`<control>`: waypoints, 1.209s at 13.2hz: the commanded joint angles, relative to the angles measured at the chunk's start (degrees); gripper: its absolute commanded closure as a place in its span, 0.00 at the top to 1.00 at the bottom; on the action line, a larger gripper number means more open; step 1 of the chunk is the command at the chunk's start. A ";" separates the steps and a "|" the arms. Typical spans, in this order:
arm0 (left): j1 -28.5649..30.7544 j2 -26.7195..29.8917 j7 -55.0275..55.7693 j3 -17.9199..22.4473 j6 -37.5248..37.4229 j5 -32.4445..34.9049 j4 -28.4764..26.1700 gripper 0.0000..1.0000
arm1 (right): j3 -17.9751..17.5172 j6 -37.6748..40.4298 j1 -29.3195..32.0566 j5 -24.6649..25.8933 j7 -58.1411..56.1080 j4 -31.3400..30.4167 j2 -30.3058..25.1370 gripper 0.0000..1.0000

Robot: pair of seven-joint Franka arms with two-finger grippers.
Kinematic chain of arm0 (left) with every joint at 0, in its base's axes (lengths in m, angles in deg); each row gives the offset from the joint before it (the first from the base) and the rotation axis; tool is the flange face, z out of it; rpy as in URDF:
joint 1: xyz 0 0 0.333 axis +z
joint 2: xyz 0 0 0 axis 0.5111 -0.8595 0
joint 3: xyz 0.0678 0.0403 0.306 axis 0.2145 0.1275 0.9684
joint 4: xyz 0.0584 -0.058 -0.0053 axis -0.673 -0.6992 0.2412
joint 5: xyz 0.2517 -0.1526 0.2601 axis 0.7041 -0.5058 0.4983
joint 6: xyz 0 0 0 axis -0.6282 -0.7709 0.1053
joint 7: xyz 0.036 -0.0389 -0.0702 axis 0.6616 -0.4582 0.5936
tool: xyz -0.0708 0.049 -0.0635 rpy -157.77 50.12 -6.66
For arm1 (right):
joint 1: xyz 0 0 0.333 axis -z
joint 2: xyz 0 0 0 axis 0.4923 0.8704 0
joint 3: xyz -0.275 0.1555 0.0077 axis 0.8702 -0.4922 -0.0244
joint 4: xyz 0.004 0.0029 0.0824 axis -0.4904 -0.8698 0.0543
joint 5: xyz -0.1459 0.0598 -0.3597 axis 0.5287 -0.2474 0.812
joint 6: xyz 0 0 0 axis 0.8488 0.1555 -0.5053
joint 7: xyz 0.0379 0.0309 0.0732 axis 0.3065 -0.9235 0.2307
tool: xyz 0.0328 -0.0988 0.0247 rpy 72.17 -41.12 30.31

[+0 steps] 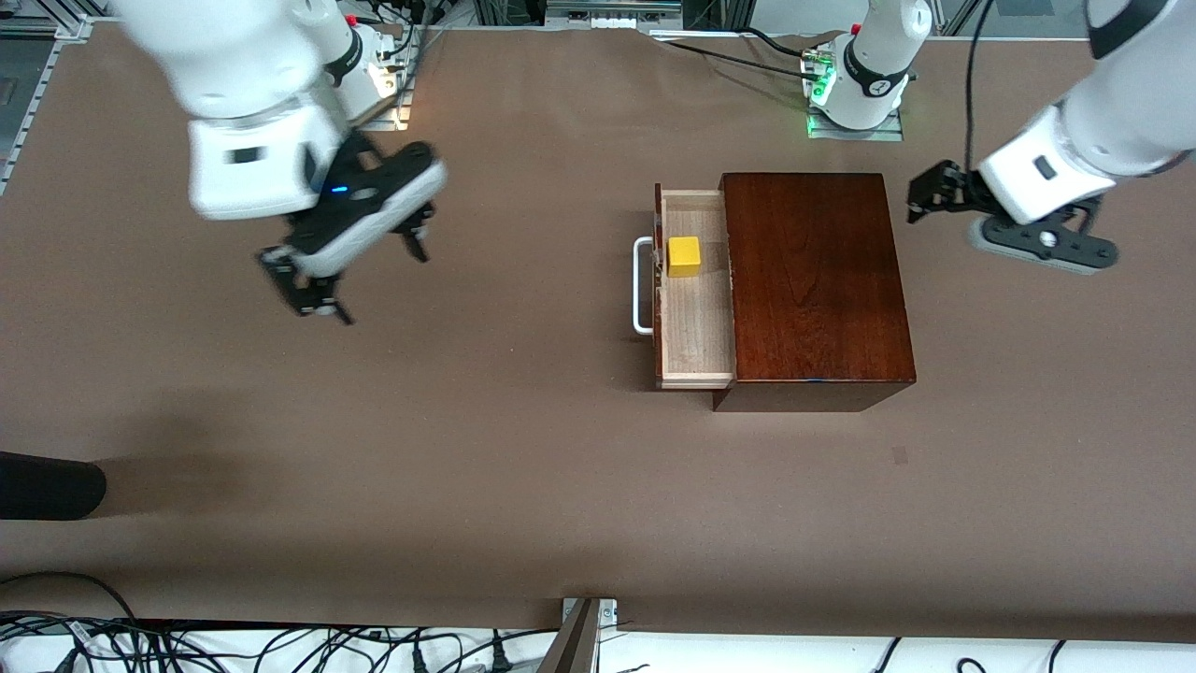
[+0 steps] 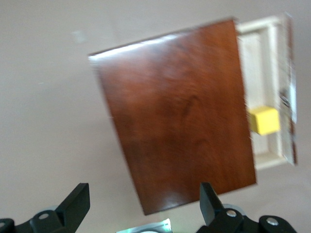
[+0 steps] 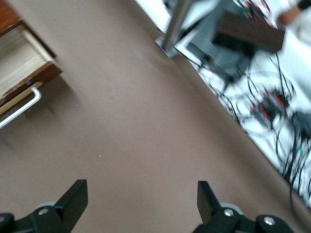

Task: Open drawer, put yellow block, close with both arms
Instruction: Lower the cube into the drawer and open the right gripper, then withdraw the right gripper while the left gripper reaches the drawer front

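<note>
Both end effectors, left (image 1: 920,198) and right (image 1: 360,271), hover open (yellow block (image 1: 683,256) in drawer (image 1: 693,318)).

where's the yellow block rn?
In the front view, the yellow block sits inside the open drawer, just by the white handle, in the part of the tray farther from the front camera.

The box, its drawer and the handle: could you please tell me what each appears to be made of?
The box looks like dark reddish-brown wood with a glossy varnish: grain shows and its top reflects light. The drawer seems pale unfinished wood, matte with faint grain. The handle looks like white-coated metal, a thin smooth bent bar, though plastic cannot be ruled out.
</note>
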 commanded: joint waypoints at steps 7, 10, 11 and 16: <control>-12.72 -24.04 -2.46 -14.04 13.75 2.08 14.83 1.00 | 7.58 -1.02 9.97 -5.58 12.13 -33.33 -19.88 1.00; -19.59 -29.50 -9.74 -13.96 25.88 9.54 15.09 1.00 | 12.07 -1.02 10.07 -5.58 12.13 -35.10 -19.18 1.00; -21.08 -31.51 -11.85 -13.96 29.66 10.53 15.17 1.00 | 12.78 -1.02 10.07 -5.67 12.13 -35.89 -19.26 1.00; -23.82 -40.04 -26.95 -14.13 47.08 10.10 15.53 1.00 | 14.10 -1.10 10.15 -6.98 12.74 -36.16 -18.92 1.00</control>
